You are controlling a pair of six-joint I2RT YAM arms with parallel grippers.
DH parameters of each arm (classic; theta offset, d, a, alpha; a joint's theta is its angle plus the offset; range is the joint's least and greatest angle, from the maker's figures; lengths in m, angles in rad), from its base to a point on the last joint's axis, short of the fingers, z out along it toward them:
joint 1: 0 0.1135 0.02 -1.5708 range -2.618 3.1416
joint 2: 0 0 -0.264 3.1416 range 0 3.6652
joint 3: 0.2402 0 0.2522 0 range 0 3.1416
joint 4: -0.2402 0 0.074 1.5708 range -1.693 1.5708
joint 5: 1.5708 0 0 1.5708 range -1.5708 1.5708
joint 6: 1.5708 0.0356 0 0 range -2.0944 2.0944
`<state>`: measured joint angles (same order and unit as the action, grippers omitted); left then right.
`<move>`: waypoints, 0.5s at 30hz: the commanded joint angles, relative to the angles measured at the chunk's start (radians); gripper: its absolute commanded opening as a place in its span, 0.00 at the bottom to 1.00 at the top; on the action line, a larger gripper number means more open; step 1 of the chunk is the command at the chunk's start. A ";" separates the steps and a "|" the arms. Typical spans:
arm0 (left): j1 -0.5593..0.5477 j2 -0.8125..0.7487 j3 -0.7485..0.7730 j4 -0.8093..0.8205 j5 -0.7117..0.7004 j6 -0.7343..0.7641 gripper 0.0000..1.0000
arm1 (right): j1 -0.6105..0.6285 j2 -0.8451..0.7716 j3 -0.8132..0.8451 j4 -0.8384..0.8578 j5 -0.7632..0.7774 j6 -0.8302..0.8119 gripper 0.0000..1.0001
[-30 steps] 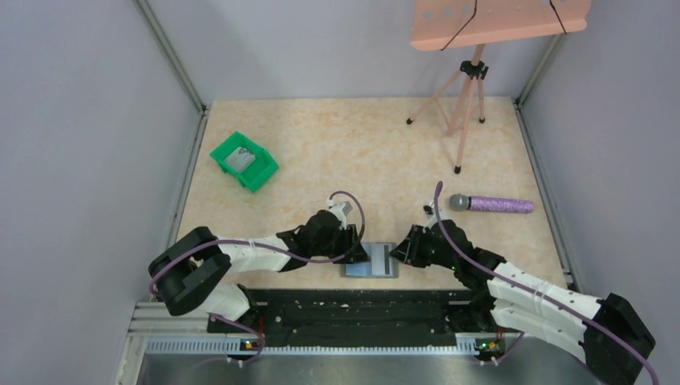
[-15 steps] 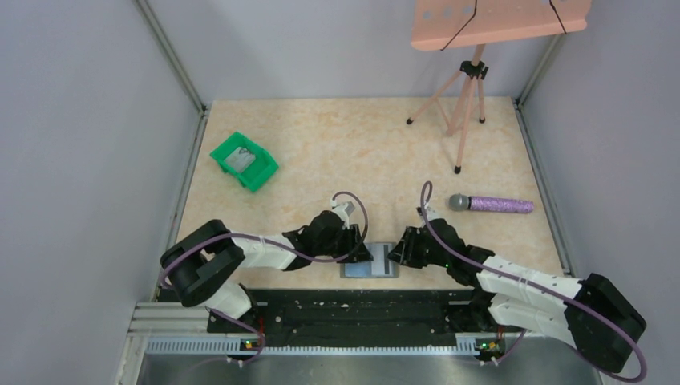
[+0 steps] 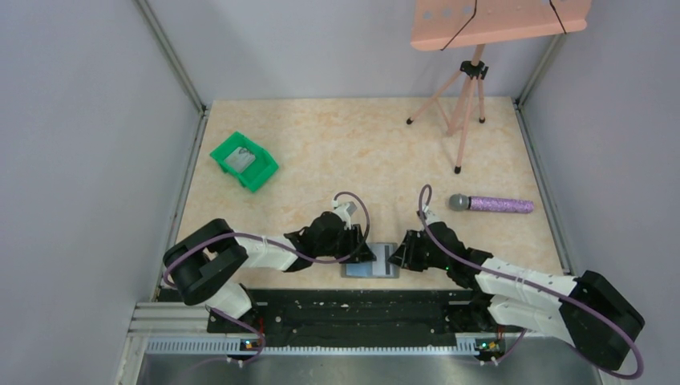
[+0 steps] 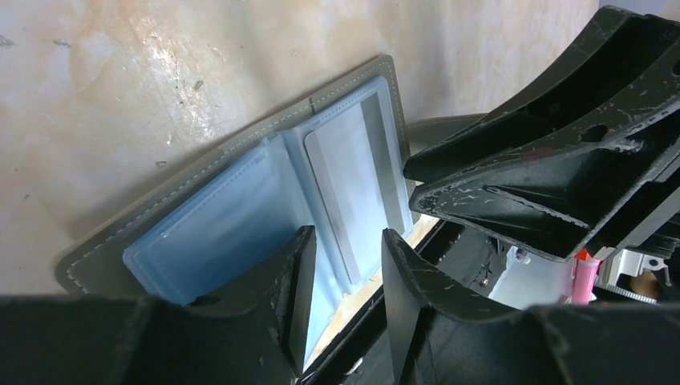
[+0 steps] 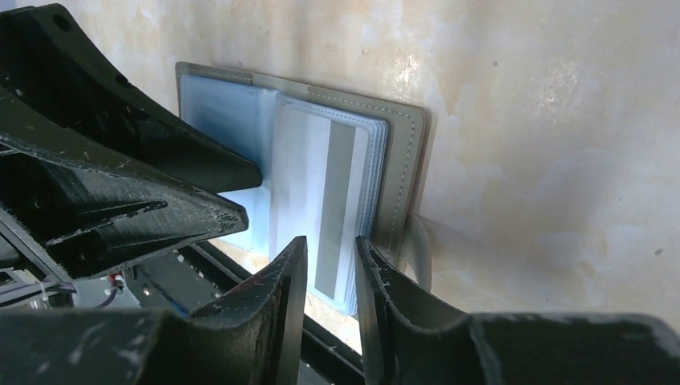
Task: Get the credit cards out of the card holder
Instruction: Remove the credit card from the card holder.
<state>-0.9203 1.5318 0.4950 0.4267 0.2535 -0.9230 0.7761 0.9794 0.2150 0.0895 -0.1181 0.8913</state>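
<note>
- Lying open and flat at the near edge of the table [image 3: 361, 144], the card holder [image 3: 370, 261] sits between the two arms. Its grey cover is down and its blue-grey sleeves face up.
- We see the left gripper [image 4: 349, 237] over the holder's left half, its fingers a narrow gap apart with nothing clamped between them. The tips stand over the near edge of the clear sleeve; we cannot tell whether they touch it.
- We see the right gripper [image 5: 329, 242] at the holder's right half, its fingers likewise narrowly parted. The near end of a credit card [image 5: 321, 176] with a grey stripe runs into that gap, and we cannot tell whether it is pinched.
- We find the credit card lying in the right-hand stack of sleeves, its stripe parallel to the holder's fold.
- We note that the two grippers face each other across the fold, near but apart.
- Elsewhere we mark a green bin [image 3: 244, 160] at the far left holding a grey item, a microphone [image 3: 491, 204] with a purple handle lying at the right, and a pink tripod stand [image 3: 465, 104] in the far right corner.
</note>
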 commanded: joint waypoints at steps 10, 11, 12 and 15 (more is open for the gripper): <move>-0.017 0.017 -0.025 0.100 0.002 -0.015 0.41 | -0.003 0.048 -0.027 0.087 -0.019 0.012 0.27; -0.018 0.022 -0.028 0.107 0.003 -0.017 0.41 | -0.003 0.049 -0.029 0.090 -0.021 0.012 0.26; -0.020 0.024 -0.029 0.112 0.004 -0.019 0.41 | -0.003 0.050 -0.029 0.090 -0.020 0.011 0.25; -0.022 0.027 -0.026 0.114 0.009 -0.022 0.41 | -0.003 0.055 -0.032 0.092 -0.019 0.011 0.22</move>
<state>-0.9325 1.5497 0.4793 0.4789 0.2535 -0.9409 0.7757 1.0222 0.1940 0.1505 -0.1295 0.9009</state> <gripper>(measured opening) 0.411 0.237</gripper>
